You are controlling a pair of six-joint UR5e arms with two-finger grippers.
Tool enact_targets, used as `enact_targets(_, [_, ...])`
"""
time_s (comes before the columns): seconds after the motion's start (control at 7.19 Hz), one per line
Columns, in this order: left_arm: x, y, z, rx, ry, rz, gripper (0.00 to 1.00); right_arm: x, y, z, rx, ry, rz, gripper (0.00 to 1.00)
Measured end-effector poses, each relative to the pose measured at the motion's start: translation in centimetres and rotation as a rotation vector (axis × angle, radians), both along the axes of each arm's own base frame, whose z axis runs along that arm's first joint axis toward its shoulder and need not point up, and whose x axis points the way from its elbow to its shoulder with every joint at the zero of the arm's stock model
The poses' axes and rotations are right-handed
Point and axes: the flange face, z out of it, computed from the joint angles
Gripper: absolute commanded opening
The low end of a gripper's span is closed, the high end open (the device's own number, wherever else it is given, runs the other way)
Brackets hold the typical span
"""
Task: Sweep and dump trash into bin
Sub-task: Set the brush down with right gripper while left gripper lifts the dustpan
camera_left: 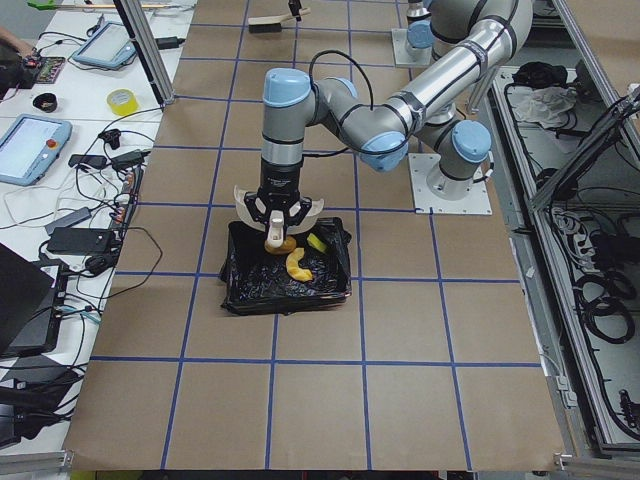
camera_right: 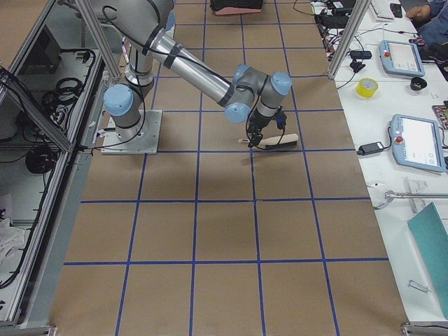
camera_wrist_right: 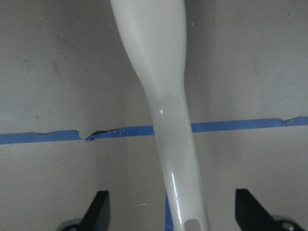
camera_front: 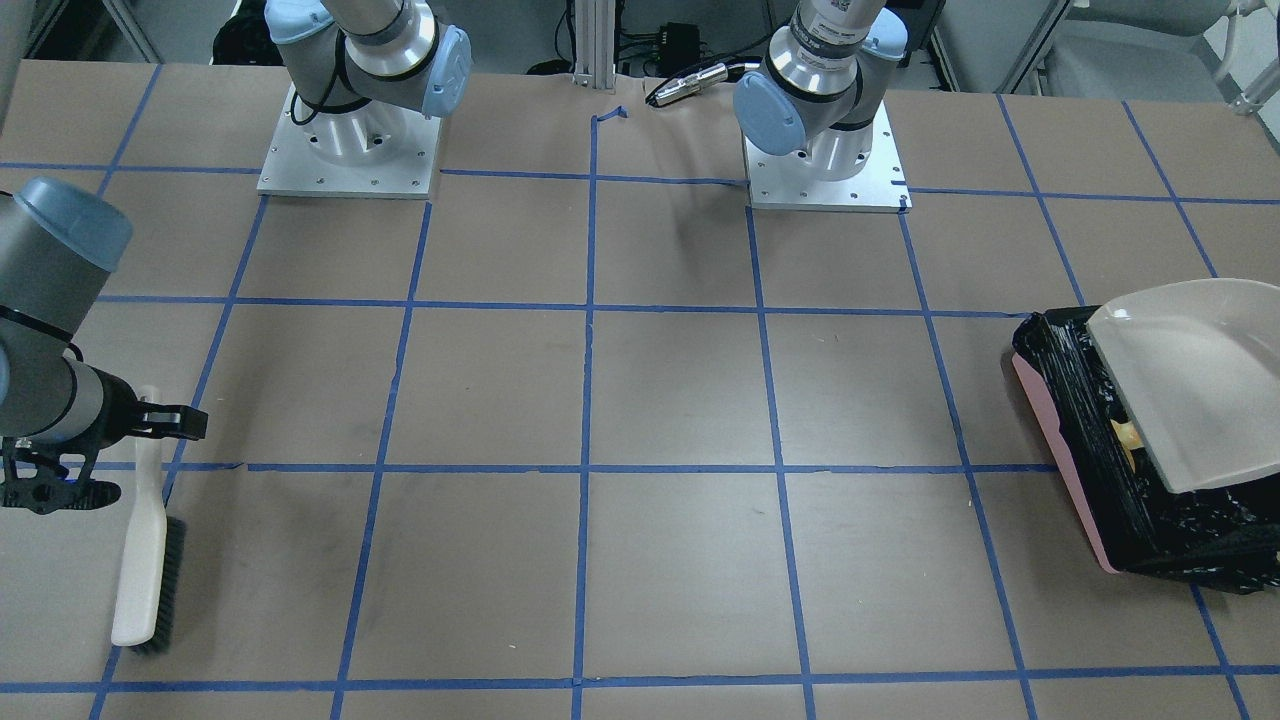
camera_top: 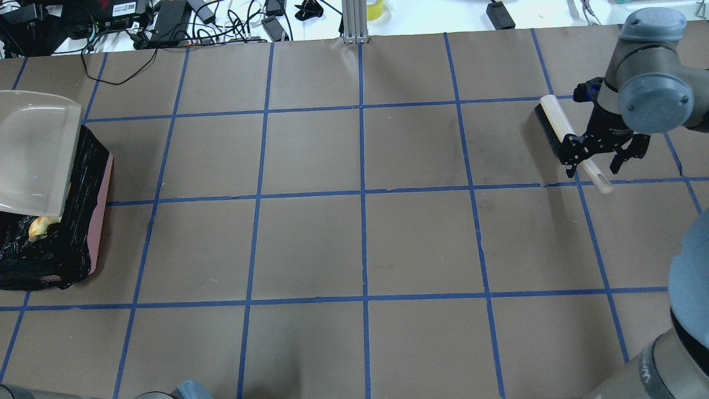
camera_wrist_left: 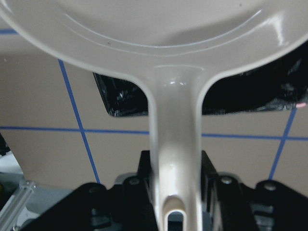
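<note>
The trash point(camera_top: 41, 226) is being part-hidden by the dustpan point(camera_top: 33, 149) clamped in the left tool point(camera_wrist_left: 175, 166); the right tool point(camera_top: 598, 162) is being held apart.

L arm point(camera_left: 430, 85) reaches out from its base, forearm roughly level; wrist turned straight down, L gripper point(camera_wrist_left: 175, 166) pointing at the table from above; fingers closed on both sides of the dustpan handle point(camera_wrist_left: 175, 120), gripping it. R arm point(camera_right: 203, 77) stretched far out to the other end, elbow low, wrist bent down; R gripper point(camera_top: 592, 169) low over the table, jaws spread wide, straddling the brush handle point(camera_wrist_right: 163, 96) w/o touching it.
</note>
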Motion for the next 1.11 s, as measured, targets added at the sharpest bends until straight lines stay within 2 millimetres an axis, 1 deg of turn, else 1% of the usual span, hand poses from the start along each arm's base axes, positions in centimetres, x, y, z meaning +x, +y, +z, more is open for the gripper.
enact_targets(0.14, [-1.0, -0.3, -0.6, -0.009, 0.085, -0.016, 0.06, 0.7, 0.1, 2.9, -0.043, 0.005, 0.005, 1.0])
enact_targets(0.28, [-1.9, -0.8, -1.6, -0.025, 0.175, -0.015, 0.06, 2.2, 0.5, 6.4, -0.089, 0.007, 0.022, 1.0])
enact_targets(0.42, [-3.2, -1.5, -2.6, -0.04, 0.264, 0.004, 0.06, 4.5, 1.0, 9.8, -0.129, 0.003, 0.04, 1.0])
enact_targets(0.56, [-5.4, -2.5, -3.3, -0.047, 0.323, 0.025, 0.06, 7.1, 1.4, 12.8, -0.148, -0.004, 0.039, 1.0])
enact_targets(0.7, [-7.8, -3.8, -4.0, -0.043, 0.36, 0.042, 0.06, 10.4, 1.6, 15.4, -0.164, -0.006, 0.025, 1.0])
enact_targets(0.83, [-9.3, -4.8, -5.2, -0.03, 0.386, 0.058, 0.06, 14.3, 2.3, 17.6, -0.185, -0.001, 0.016, 1.0])
enact_targets(0.97, [-9.8, -5.6, -6.6, -0.016, 0.405, 0.07, 0.06, 17.2, 3.0, 18.7, -0.198, 0.002, 0.006, 1.0])
enact_targets(1.11, [-10.2, -6.6, -8.0, -0.011, 0.438, 0.08, 0.06, 18.8, 3.6, 19.2, -0.2, 0.003, -0.01, 1.0])
